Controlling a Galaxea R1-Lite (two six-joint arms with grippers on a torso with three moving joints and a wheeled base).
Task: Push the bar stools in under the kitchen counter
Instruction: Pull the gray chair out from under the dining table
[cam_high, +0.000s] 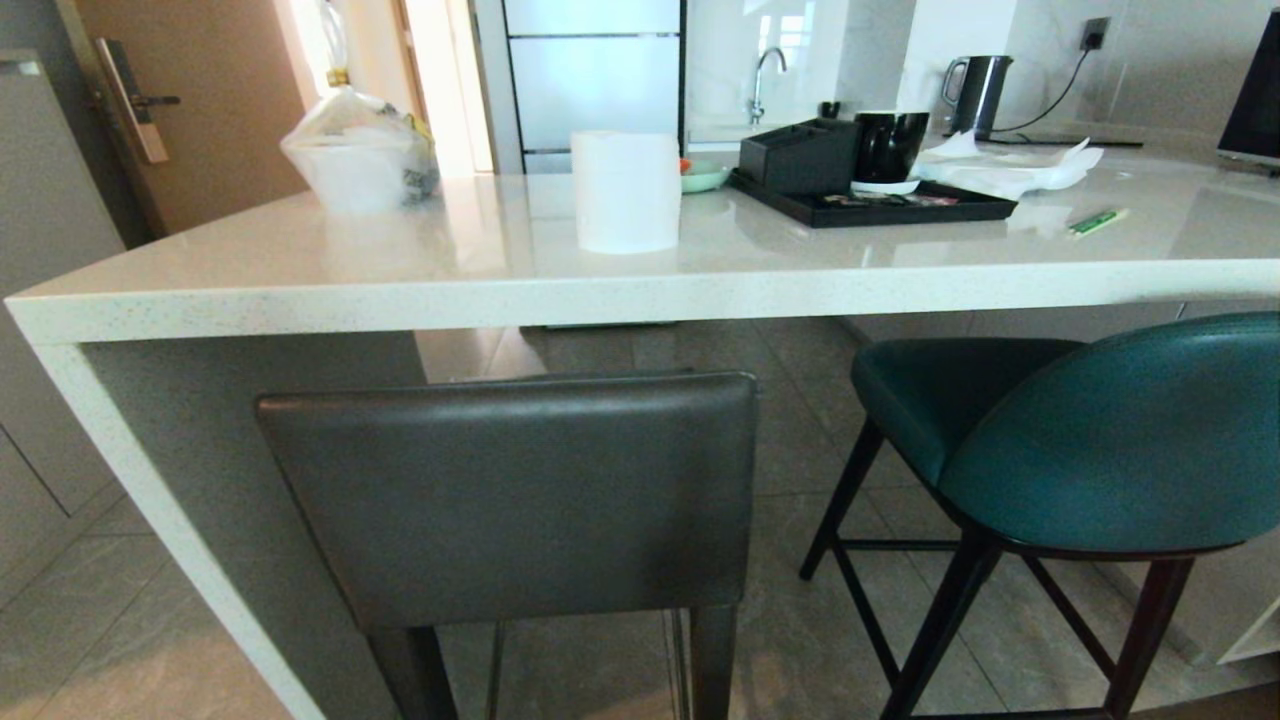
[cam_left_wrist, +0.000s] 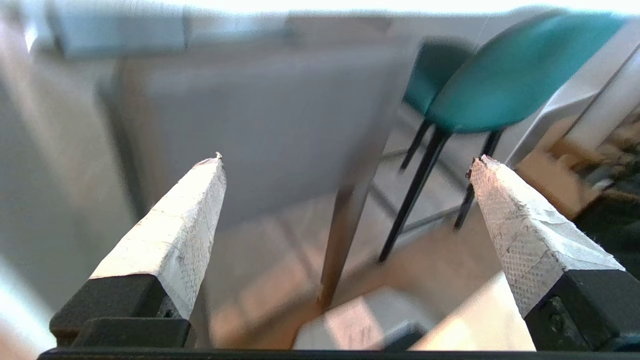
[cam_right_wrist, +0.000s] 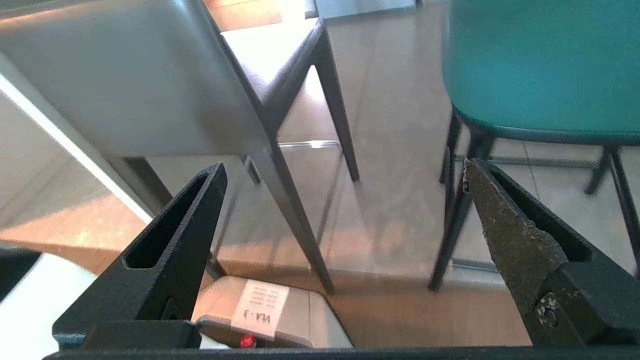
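Glossy speckled-white kitchen counter (cam_high: 400, 280) fronts a square grey leather stool (cam_high: 510, 490) and rounded teal stool (cam_high: 1130, 440); left gripper (cam_left_wrist: 345, 165) and right gripper (cam_right_wrist: 345, 170) gape wide, empty.

White speckled glossy surface (cam_high: 300, 290); square-backed stool (cam_high: 510, 490) in dark grey; round-backed stool (cam_high: 1120, 440) in teal with black legs; black tray (cam_high: 880, 208); white paper roll (cam_high: 626, 190); left gripper fingers (cam_left_wrist: 175, 235) white with mesh texture; right gripper fingers (cam_right_wrist: 170, 250) black

Strong daylight is admitted from the far doorway (cam_high: 440, 80), and glare is thrown across the glossy surface (cam_high: 500, 250). The left wrist view is heavily motion-blurred.
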